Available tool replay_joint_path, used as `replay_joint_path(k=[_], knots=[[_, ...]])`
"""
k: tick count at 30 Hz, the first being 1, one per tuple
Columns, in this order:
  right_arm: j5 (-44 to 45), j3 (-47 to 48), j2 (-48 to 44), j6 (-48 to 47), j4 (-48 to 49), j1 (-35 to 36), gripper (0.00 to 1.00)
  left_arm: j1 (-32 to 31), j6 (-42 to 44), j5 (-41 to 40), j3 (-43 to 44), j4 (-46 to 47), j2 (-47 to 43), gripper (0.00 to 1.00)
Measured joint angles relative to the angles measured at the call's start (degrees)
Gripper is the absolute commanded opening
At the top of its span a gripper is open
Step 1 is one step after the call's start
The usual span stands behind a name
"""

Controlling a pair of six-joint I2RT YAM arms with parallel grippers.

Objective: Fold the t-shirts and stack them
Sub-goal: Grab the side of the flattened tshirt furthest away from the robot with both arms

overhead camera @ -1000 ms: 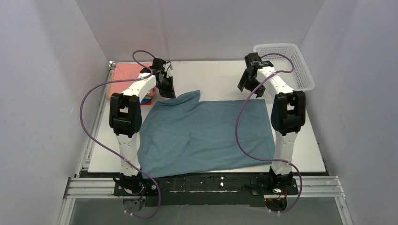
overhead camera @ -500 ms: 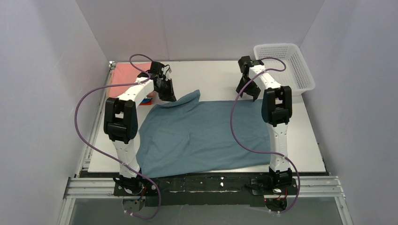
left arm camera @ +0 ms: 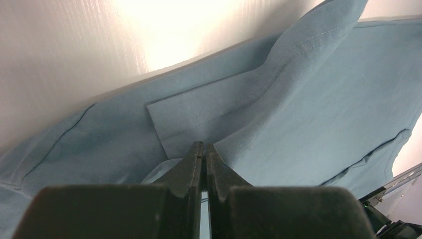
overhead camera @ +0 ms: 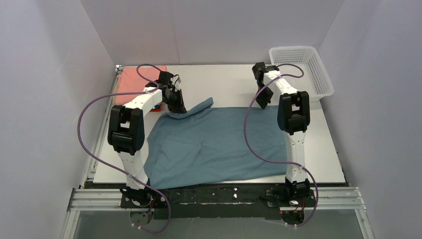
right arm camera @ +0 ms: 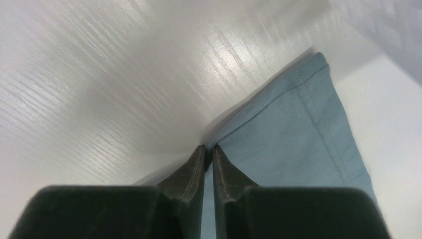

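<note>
I've got my left gripper (left arm camera: 204, 150) clenched on the blue-grey t-shirt (overhead camera: 219, 142), and my right gripper (right arm camera: 209, 152) is pinching its back edge, left of the corner nearest the basket (overhead camera: 298, 52). The shirt is spread flat, left of the basket.

The left arm (overhead camera: 140, 98) and right arm (overhead camera: 281, 85) each had white links joined by boxy black joint housings. A thin purple cable (overhead camera: 79, 128) looped along each arm, running down to black bases (overhead camera: 135, 195). The left gripper (left arm camera: 203, 148) and right gripper (right arm camera: 209, 151) had matte black fingers (left arm camera: 186, 172) tapering to narrow tips.
</note>
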Motion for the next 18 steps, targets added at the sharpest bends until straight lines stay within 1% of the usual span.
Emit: replay_joint_path(k=[1, 5, 9, 14, 18], knots=[[0.17, -0.22, -0.11, -0.11, 0.02, 0.0, 0.01, 0.0, 0.0, 0.07, -0.15, 0.0, -0.09, 0.0], [0.15, -1.6, -1.09, -0.5, 0.37, 0.0, 0.01, 0.0, 0.09, 0.35, -0.61, 0.28, -1.25, 0.0], [0.2, -4.35, -3.37, -1.01, 0.7, 0.46, 0.01, 0.0, 0.55, 1.29, -1.88, 0.46, -4.55, 0.0], [0.66, -10.34, -9.38, -1.66, 2.01, 1.55, 0.01, 0.0, 1.77, 3.74, -4.04, 0.63, -8.98, 0.0], [0.59, -16.04, -15.13, -1.92, 3.54, 2.54, 0.01, 0.0, 2.1, 4.15, -8.79, 0.15, -13.6, 0.0]])
